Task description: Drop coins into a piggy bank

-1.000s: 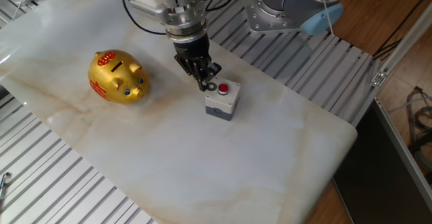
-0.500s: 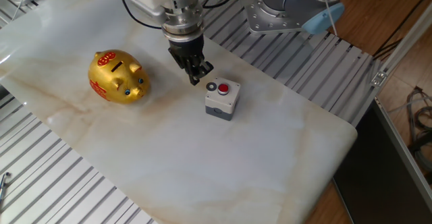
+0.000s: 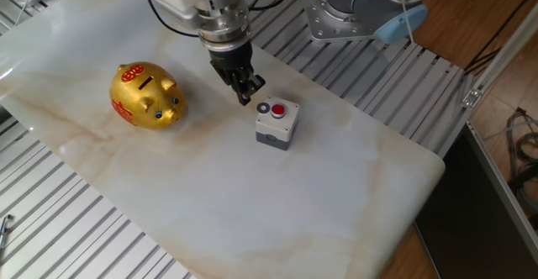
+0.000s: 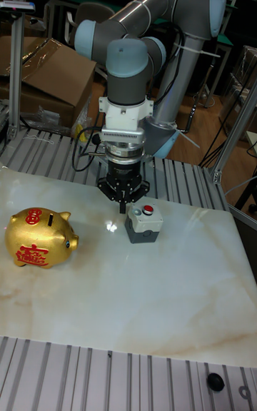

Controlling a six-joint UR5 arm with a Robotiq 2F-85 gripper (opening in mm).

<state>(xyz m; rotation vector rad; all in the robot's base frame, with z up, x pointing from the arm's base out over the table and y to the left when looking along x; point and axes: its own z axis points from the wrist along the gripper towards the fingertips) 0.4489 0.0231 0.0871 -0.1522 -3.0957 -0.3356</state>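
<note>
The gold piggy bank (image 3: 147, 96) (image 4: 39, 237) stands on the left of the marble table, its dark slot facing up. One small dark coin (image 3: 264, 107) lies on top of the grey box, just left of the red button (image 3: 279, 109). My gripper (image 3: 245, 97) (image 4: 123, 207) hangs a little up and left of the coin and apart from it. Its fingers are pressed together with nothing between them. In the tall fixed view I can also make out the coin.
The grey button box (image 3: 276, 128) (image 4: 143, 227) sits near the middle of the white marble table (image 3: 252, 203). Ribbed metal rails (image 3: 76, 228) surround the slab. A small dark object (image 4: 213, 381) rests on the front rail.
My gripper has moved slightly to the left, away from the top of the grey box. The coin stays on the box beside the red button.
</note>
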